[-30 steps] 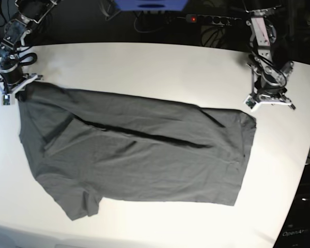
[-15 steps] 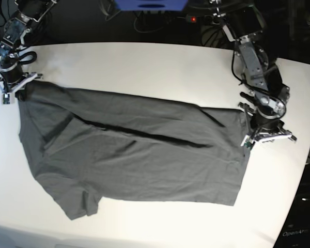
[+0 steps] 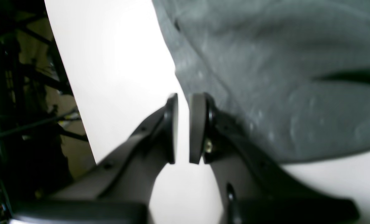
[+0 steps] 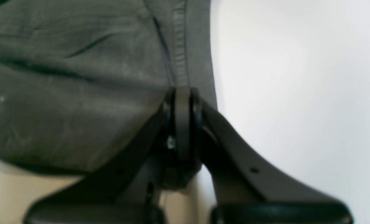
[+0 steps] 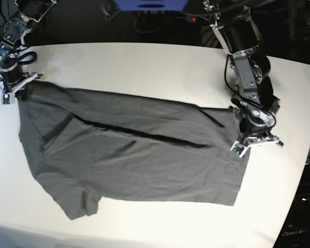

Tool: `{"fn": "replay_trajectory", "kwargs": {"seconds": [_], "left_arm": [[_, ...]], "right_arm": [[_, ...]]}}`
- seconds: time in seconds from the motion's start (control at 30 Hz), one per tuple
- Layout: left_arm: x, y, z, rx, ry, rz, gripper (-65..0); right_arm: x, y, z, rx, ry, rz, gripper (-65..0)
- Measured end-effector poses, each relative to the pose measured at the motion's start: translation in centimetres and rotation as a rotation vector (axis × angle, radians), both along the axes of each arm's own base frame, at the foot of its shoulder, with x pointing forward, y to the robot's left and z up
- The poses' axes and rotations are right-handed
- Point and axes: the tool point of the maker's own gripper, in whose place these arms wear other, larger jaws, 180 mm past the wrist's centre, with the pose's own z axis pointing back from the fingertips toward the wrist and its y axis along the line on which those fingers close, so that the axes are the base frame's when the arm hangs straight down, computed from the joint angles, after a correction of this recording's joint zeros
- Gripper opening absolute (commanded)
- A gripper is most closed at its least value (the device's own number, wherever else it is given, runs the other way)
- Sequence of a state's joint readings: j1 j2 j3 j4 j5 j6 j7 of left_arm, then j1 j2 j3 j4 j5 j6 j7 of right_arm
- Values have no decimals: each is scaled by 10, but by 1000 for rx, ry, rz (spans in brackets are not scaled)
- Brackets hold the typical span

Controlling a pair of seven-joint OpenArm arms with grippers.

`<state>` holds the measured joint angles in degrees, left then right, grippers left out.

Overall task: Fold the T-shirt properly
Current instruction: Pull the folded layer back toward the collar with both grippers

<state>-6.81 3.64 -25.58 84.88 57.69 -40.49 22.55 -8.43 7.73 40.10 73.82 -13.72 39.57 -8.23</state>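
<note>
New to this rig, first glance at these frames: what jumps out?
The dark grey T-shirt dominates, spread wide and wrinkled across the white table with a long dark crease running across its middle. The right claw is shut on a hemmed edge at the shirt's far corner, on the base view's left. The left claw stands at the opposite edge of the shirt with only a narrow gap between its pads, showing bare table and no cloth.

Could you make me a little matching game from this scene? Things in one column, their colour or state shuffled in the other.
Things:
1. T-shirt
2. table
3. left hand
4. right hand

Colour or state:
A. white
B. clamped on the cloth's hem
C. dark grey
D. nearly closed, empty, beside the cloth's edge

Pairs: 1-C, 2-A, 3-D, 4-B
</note>
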Motion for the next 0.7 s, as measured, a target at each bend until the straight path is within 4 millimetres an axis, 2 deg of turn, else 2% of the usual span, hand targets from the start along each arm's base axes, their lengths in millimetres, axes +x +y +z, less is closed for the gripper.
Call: {"fn": "replay_trajectory", "kwargs": {"seconds": [0.2, 0.47, 0.7], "left_arm": [[-5, -19, -34, -67, 82, -17, -588], [-3, -23, -39, -78, 85, -24, -588], [-27, -13, -45, -68, 75, -27, -588]], "right_arm": [[0, 0, 0, 0, -1, 0, -643], [0, 0, 0, 0, -2, 2, -643], [-2, 0, 0, -3, -6, 3, -643]]}}
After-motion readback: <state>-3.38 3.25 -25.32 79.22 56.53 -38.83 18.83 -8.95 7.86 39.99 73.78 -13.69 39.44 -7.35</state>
